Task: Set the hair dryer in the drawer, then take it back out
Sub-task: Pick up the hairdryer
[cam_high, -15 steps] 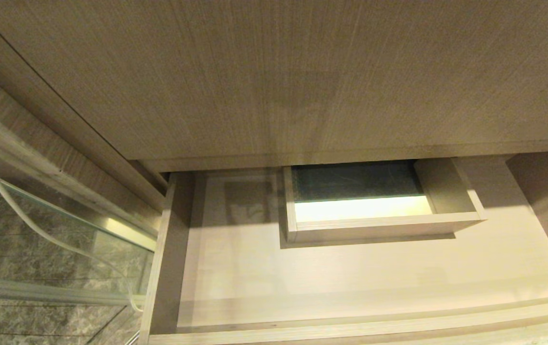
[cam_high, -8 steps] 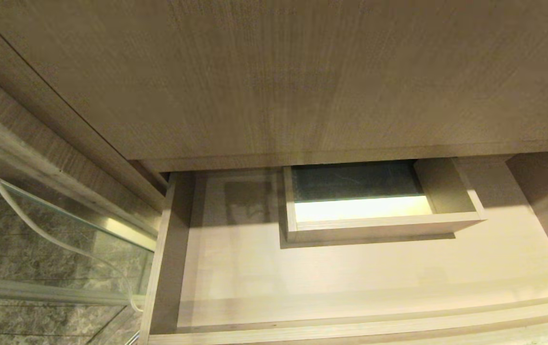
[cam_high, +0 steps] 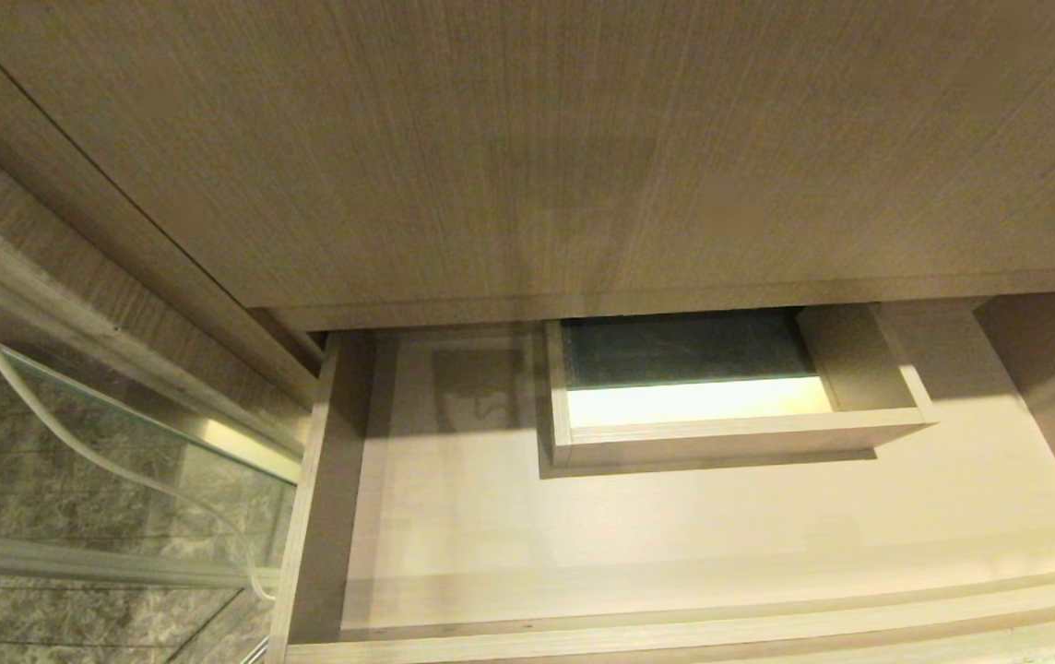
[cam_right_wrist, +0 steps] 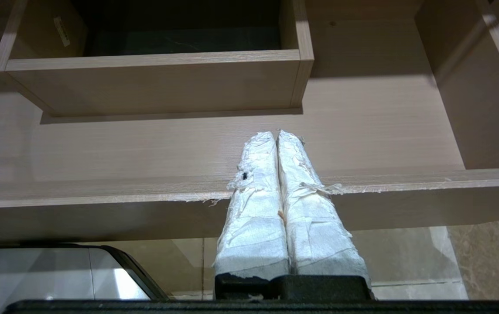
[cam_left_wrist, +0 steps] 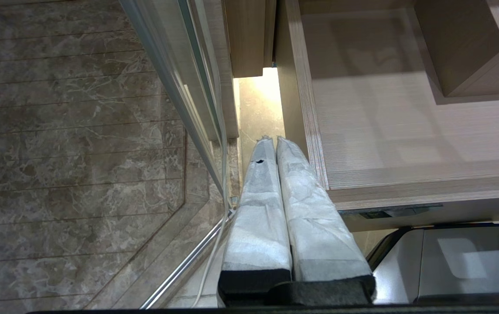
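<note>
**Nothing moved; drawer stood open**

Moved nothing since the second before: head view matched the earlier ones, with drawer (cam_high: 675, 544) pulled out under the wide wood-grain front panel (cam_high: 537, 148) and its floor bare. Showed no hair dryer anywhere, in any of the three views; could not tell where it was.

Kept both arms low and parked, outside the head view. Hung the left gripper (cam_left_wrist: 271, 140) just outside the drawer's left side wall, over the pale strip of floor between that wall and the glass partition (cam_left_wrist: 175, 87), tape-wrapped fingers (cam_left_wrist: 258, 209) pressed together on nothing. Held the right gripper (cam_right_wrist: 277, 133) above the drawer's front edge, tips over the drawer floor, short of the boxed cut-out (cam_right_wrist: 153, 80), its taped fingers (cam_right_wrist: 315, 218) likewise together and empty.

Sat the cut-out toward the drawer's back edge, right of centre, dark inside at the rear. Ran a white cord (cam_high: 76, 443) down along the glass at the left, reaching the drawer's front left corner. Lay marbled tile (cam_left_wrist: 66, 152) beyond the glass. Blocked nothing over the drawer floor.
</note>
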{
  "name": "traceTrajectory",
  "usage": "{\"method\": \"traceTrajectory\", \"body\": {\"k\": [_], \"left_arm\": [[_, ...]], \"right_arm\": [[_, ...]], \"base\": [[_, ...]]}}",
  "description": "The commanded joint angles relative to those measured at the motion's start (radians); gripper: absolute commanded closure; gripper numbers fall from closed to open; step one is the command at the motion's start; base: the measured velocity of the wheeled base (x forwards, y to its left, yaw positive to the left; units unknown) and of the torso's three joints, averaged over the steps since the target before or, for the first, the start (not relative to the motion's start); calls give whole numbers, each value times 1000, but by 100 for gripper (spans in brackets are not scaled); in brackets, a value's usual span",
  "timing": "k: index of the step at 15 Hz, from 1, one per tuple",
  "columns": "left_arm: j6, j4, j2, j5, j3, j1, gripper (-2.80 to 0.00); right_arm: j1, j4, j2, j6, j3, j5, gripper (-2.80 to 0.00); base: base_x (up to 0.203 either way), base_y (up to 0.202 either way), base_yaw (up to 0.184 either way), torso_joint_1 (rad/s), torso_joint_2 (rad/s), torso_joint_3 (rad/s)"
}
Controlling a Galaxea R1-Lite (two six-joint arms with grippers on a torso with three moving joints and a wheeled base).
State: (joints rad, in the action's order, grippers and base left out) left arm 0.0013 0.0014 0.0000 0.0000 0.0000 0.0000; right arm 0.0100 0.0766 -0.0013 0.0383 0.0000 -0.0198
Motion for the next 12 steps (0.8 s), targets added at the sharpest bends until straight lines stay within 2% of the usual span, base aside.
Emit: {"method": "traceTrajectory", "body": {"k": [1,12], "left_arm": [[0,0,0,0,0,0,0],[0,0,-1,0,0,0,0]], "right_arm": [[-1,2,0,-1,2,0,0],[0,-6,0,0,2,11,0]], "base": [[0,0,0,0,0,0],[0,0,0,0,0,0]]}}
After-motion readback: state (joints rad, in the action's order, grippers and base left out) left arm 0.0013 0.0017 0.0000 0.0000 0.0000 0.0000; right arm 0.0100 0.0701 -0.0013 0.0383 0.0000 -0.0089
